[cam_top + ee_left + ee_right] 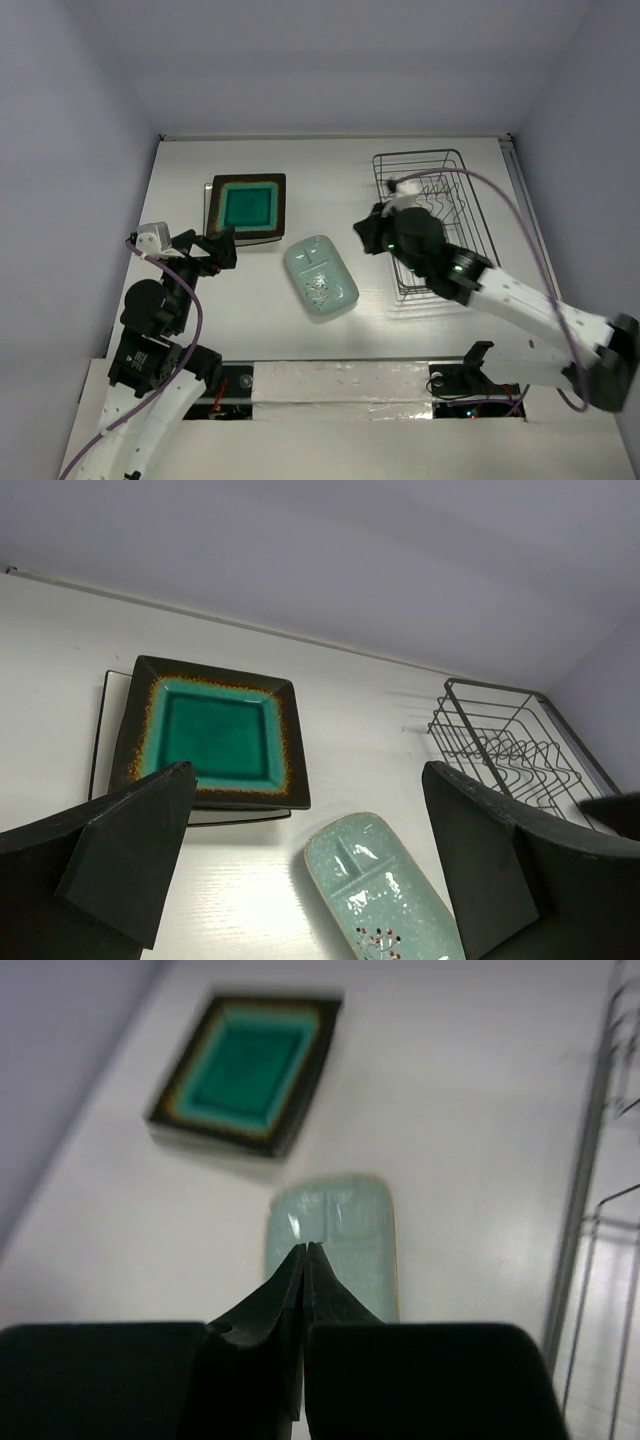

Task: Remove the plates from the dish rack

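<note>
Plates first: teal plate (248, 205) far left, mint plate (320, 276) centre, rack (415, 153) off right. Left wrist view catches a rim (97, 740) beneath teal plate, perhaps another plate. Left gripper (215, 245) gapes beside it. Right wrist view shows right gripper (305, 1250) clenched above mint plate.

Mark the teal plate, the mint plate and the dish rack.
teal plate (248, 205), top external view, glazed centre.
mint plate (320, 276), top external view, middle, on its compartments.
dish rack (418, 153), top external view, far rim wire.
</note>
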Tool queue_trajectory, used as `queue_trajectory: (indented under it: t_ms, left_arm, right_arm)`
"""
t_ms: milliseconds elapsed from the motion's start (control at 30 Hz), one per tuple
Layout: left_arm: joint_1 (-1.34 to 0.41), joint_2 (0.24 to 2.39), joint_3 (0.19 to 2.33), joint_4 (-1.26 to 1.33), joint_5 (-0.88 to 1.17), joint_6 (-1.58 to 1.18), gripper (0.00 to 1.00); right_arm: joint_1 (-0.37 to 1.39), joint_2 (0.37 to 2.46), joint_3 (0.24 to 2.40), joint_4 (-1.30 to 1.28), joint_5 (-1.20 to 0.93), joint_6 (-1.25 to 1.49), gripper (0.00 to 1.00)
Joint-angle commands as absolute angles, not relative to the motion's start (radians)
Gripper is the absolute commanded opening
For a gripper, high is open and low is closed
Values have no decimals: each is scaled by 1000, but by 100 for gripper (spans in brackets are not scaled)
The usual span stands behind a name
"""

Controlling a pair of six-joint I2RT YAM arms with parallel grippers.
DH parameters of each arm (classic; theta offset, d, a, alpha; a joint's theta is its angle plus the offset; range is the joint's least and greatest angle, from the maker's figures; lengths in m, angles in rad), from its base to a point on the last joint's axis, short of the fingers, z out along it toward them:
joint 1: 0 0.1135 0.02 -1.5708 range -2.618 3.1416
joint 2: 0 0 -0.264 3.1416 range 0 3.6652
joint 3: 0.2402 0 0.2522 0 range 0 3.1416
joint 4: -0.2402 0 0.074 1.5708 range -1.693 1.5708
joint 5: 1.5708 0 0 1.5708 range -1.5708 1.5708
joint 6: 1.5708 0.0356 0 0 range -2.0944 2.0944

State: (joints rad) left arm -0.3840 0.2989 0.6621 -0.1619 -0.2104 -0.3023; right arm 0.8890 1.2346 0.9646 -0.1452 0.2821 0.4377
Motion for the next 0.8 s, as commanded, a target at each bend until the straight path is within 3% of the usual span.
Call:
queue_trajectory:
  t_ms: [0, 133, 167, 300, 333, 400, 533, 767]
  left_arm:
    - [-368, 304, 660, -123, -207, -307, 96]
    - [-368, 291, 664, -120, -207, -301, 96]
    - [-368, 287, 666, -120, -207, -299, 96]
    - [-368, 284, 667, -98, -207, -298, 96]
    - [-368, 284, 669, -95, -207, -296, 96]
    - [-359, 290, 672, -86, -207, -291, 96]
    - [-359, 307, 676, -81, -207, -290, 96]
    - [-359, 342, 678, -92, -207, -308, 99]
  right_arm:
    - [888, 955, 941, -77, 547, 410, 0]
    - [888, 614, 835, -19, 713, 359, 0]
    - [888, 503, 813, -12, 744, 344, 5]
    - [888, 338, 710, 17, 857, 334, 50]
    - [888, 328, 690, 5, 882, 347, 67]
    - [888, 316, 689, -43, 928, 385, 78]
    - [888, 273, 707, -106, 980, 410, 88]
    - [888, 226, 673, -104, 930, 428, 89]
